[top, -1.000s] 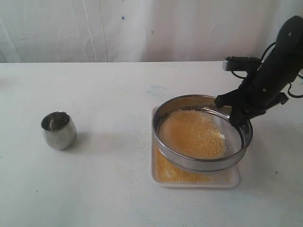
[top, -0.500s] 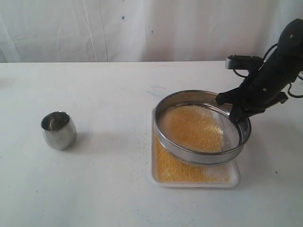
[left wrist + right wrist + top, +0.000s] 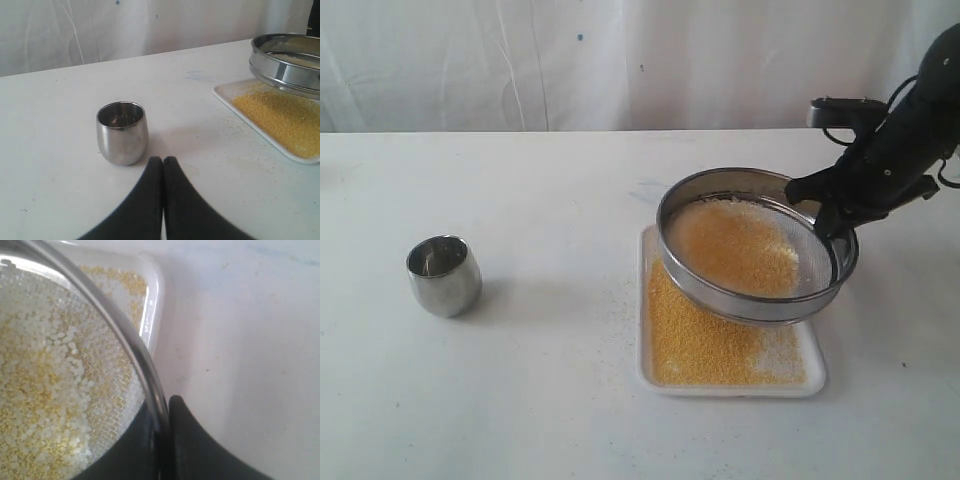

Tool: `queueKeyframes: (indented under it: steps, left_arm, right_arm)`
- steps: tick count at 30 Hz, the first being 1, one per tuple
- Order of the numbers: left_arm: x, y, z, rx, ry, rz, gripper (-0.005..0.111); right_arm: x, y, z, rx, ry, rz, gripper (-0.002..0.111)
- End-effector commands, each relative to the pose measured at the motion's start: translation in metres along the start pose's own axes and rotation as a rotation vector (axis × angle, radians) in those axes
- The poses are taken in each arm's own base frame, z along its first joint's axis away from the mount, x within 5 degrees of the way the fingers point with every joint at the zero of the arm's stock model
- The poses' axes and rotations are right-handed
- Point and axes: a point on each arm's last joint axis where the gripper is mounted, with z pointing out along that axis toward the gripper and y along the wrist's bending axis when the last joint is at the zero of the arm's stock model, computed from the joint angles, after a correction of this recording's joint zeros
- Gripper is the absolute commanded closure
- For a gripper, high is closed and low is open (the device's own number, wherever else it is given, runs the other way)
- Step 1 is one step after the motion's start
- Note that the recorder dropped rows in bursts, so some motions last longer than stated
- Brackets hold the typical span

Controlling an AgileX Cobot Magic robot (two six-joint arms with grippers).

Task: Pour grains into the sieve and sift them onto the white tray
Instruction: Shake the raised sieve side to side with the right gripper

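My right end effector [image 3: 831,222] pinches the sieve [image 3: 740,305] by its far-right rim, holding it tilted just above the white tray [image 3: 817,381] so fine grains [image 3: 700,345] fall through onto it — paler bits lie on the mesh. My left end effector [image 3: 163,161], closed and empty, hovers near the steel cup [image 3: 122,132].

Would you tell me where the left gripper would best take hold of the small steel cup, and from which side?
Probably the rim wall, pinched from above with one finger inside and one outside. The steel cup stands upright, mouth open, and its rounded, shiny belly could slip out of a side grasp. The left gripper, now shut, would have to open first.
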Motion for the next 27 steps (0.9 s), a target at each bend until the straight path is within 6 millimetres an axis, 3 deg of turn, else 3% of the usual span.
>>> queueKeyframes:
  steps: [1, 3, 5, 7, 9, 11, 15, 18, 20, 22, 23, 25, 27]
  left_arm:
    - [0.001, 0.0, 0.0, 0.003, -0.002, -0.007, 0.107]
    - [0.001, 0.0, 0.0, 0.003, -0.002, -0.007, 0.107]
    - [0.001, 0.0, 0.0, 0.003, -0.002, -0.007, 0.107]
    - [0.001, 0.0, 0.0, 0.003, -0.002, -0.007, 0.107]
    - [0.001, 0.0, 0.0, 0.003, -0.002, -0.007, 0.107]
    - [0.001, 0.0, 0.0, 0.003, -0.002, -0.007, 0.107]
    - [0.001, 0.0, 0.0, 0.003, -0.002, -0.007, 0.107]
    - [0.001, 0.0, 0.0, 0.003, -0.002, -0.007, 0.107]
    - [0.001, 0.0, 0.0, 0.003, -0.002, -0.007, 0.107]
    - [0.001, 0.0, 0.0, 0.003, -0.002, -0.007, 0.107]
    - [0.001, 0.0, 0.0, 0.003, -0.002, -0.007, 0.107]
    - [0.001, 0.0, 0.0, 0.003, -0.002, -0.007, 0.107]
    - [0.001, 0.0, 0.0, 0.003, -0.002, -0.007, 0.107]
  right_arm:
    - [-0.016, 0.001, -0.013, 0.066, -0.107, 0.054, 0.108]
    - [-0.02, -0.002, -0.016, 0.03, -0.109, 0.093, 0.108]
    - [-0.017, 0.014, -0.013, -0.039, -0.028, -0.012, 0.108]
    - [-0.019, 0.022, -0.011, 0.012, -0.029, -0.094, 0.108]
    - [-0.028, 0.011, -0.014, 0.135, -0.118, -0.027, 0.108]
    - [-0.03, 0.001, -0.016, 0.144, -0.137, 0.08, 0.108]
    - [-0.022, 0.022, -0.004, 0.055, -0.062, -0.102, 0.108]
    - [-0.027, 0.006, -0.007, 0.089, -0.134, 0.09, 0.108]
    - [-0.023, 0.009, -0.005, 0.01, -0.085, 0.058, 0.108]
    - [-0.019, 0.021, -0.002, -0.01, -0.032, -0.095, 0.108]
    - [-0.02, 0.018, -0.002, 0.023, -0.042, -0.08, 0.108]
    - [-0.022, -0.002, -0.005, 0.081, -0.094, 0.113, 0.108]
    - [-0.019, 0.003, -0.005, -0.025, -0.056, 0.049, 0.108]
